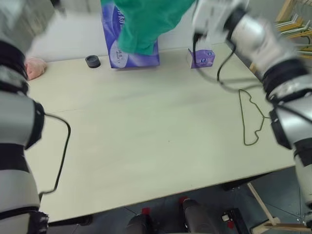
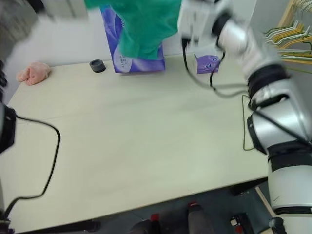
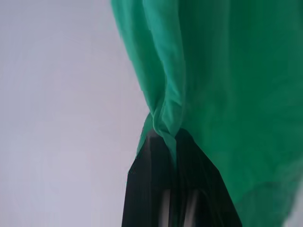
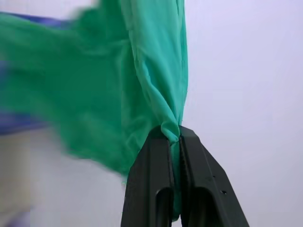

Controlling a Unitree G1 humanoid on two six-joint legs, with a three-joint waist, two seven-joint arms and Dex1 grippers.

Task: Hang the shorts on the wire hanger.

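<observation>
Two claws held the shorts (image 1: 144, 24) up in the air, above the far side of the table (image 1: 146, 141). The green cloth hung down in front of a big purple box (image 1: 131, 56) that stood at the back of the table.

At the far left of the table lay a small pink lump of cloth (image 2: 33, 73). Near it, toward the middle, sat a little round black thing (image 1: 92, 61). A black cable (image 1: 61, 156) looped over the left side of the table.

The left claw (image 3: 173, 142) was closed tight on the shorts. In the left wrist view, its two black fingers (image 3: 147, 184) pinched a bunched fold of the green cloth between them, and the rest of the cloth hung beside them.

The right claw (image 4: 173, 137) was closed tight on the shorts too. In the right wrist view, a twisted fold of cloth was squeezed between its two black fingers (image 4: 151, 179), and the rest spread away to one side.

To the right of the big box stood a small purple box (image 1: 202, 58). Farther right, the hanger (image 1: 251, 117) lay flat on the table near the right edge, well apart from the shorts. It was thin green wire, and nothing hung on it. Past the right end of the table, more hangers (image 2: 292, 36) hung together on a rack.
</observation>
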